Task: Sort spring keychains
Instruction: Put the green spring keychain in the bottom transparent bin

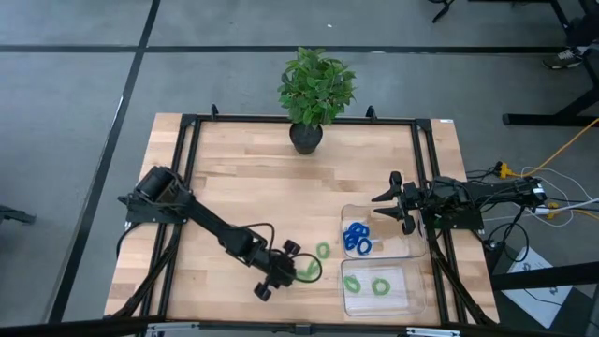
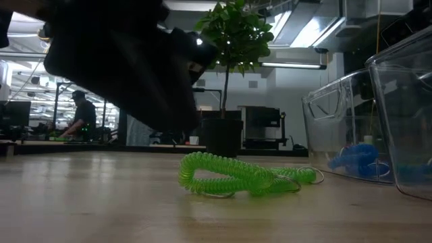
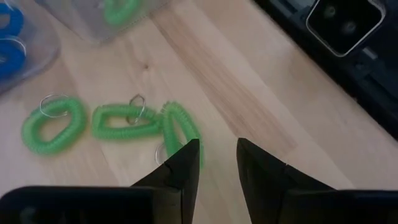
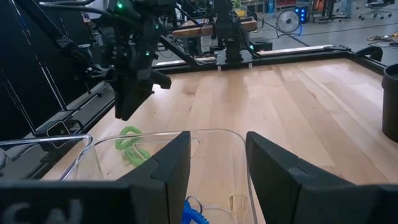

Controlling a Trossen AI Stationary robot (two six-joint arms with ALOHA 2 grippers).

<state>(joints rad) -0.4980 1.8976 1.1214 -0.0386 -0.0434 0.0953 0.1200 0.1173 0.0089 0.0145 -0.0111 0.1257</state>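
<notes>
Three green spring keychains lie on the wood: one (image 3: pixel 53 124) apart, two (image 3: pixel 124 121) (image 3: pixel 180 127) close together; the low view shows them as a heap (image 2: pixel 236 177). My left gripper (image 3: pixel 217 152) (image 1: pixel 292 270) hovers open just above the nearest one, clear of the table. Blue keychains (image 1: pixel 356 239) lie in the farther clear tray (image 1: pixel 404 251). Two green ones (image 1: pixel 365 284) lie in the nearer tray (image 1: pixel 412 298). My right gripper (image 4: pixel 217 149) (image 1: pixel 379 206) is open, held above the blue tray's far end.
A potted plant (image 1: pixel 315 89) stands at the middle of the table's far edge. Both trays sit near the table's right near corner. A black frame rail (image 1: pixel 426 168) runs around the table. People show in the room behind (image 2: pixel 84 111).
</notes>
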